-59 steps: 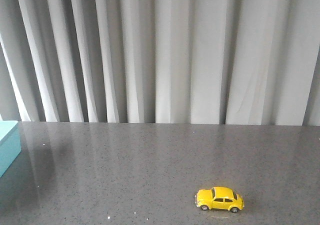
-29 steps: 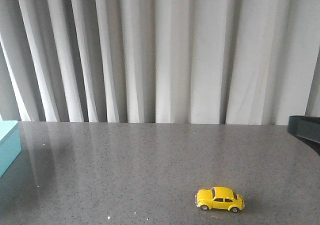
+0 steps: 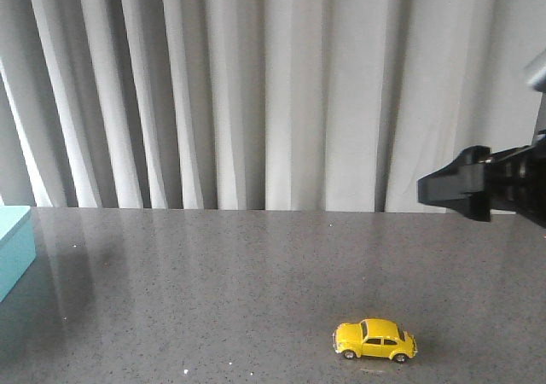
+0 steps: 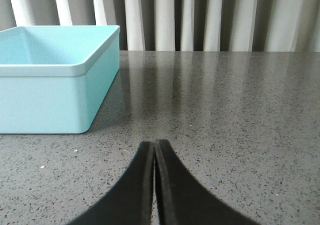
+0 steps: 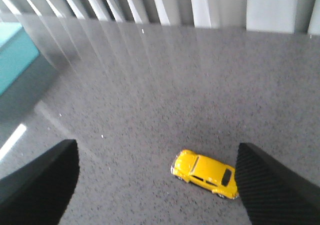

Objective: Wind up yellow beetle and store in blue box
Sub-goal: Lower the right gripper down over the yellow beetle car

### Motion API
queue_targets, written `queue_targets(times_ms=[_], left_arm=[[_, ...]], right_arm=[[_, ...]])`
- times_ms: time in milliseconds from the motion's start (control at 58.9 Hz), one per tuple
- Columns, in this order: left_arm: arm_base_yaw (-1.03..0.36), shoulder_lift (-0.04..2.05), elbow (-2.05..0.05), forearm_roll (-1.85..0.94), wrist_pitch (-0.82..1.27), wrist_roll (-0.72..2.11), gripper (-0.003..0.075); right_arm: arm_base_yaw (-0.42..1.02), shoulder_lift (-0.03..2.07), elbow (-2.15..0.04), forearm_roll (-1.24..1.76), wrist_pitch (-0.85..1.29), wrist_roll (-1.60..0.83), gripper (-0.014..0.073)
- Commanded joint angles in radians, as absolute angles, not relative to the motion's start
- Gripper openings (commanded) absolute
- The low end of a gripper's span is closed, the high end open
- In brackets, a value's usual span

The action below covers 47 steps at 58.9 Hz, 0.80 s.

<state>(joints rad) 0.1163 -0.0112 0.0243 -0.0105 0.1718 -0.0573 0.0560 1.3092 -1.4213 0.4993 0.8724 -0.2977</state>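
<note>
The yellow beetle (image 3: 374, 340) stands on its wheels on the grey table near the front, right of centre. It also shows in the right wrist view (image 5: 205, 174), below and between the wide-open fingers. My right gripper (image 3: 439, 188) hangs high at the right edge, well above the car; in its own view (image 5: 157, 180) it is open and empty. The blue box (image 3: 14, 249) sits at the far left edge and fills the left wrist view's left side (image 4: 55, 80). My left gripper (image 4: 154, 147) is shut and empty, low over the table beside the box.
The grey speckled table (image 3: 213, 290) runs back to a wall of pale pleated curtains (image 3: 273, 85). A corner of the box shows teal in the right wrist view (image 5: 12, 60).
My right arm has come into the front view from the right edge, moving left. The beetle, the box and the left gripper have not moved.
</note>
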Motion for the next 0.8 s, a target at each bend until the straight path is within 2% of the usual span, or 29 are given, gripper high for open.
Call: queue_targets(times_ms=[0,136,238,509,781], left_arm=[[0.116,-0.026,0.01,-0.013,0.103,-0.067,-0.0006],[0.116,-0.026,0.01,-0.013,0.103,-0.067,-0.0006],[0.116,-0.026,0.01,-0.013,0.103,-0.067,-0.0006],[0.116,-0.026,0.01,-0.013,0.103,-0.067,-0.0006],[0.116,-0.026,0.01,-0.013,0.103,-0.067,-0.0006]], right_arm=[[0.149,1.381,-1.535,0.267,0.883,-0.115,0.0609],[0.281,1.52,-1.621,-0.05,0.954,0.123,0.0605],[0.31,1.62,-1.65,-0.165,0.979,0.25,0.0603],[0.31,1.828,-1.705,-0.166,1.037,0.302,0.0603],[0.306,1.93,-1.788,-0.163,1.071,0.311,0.0603]])
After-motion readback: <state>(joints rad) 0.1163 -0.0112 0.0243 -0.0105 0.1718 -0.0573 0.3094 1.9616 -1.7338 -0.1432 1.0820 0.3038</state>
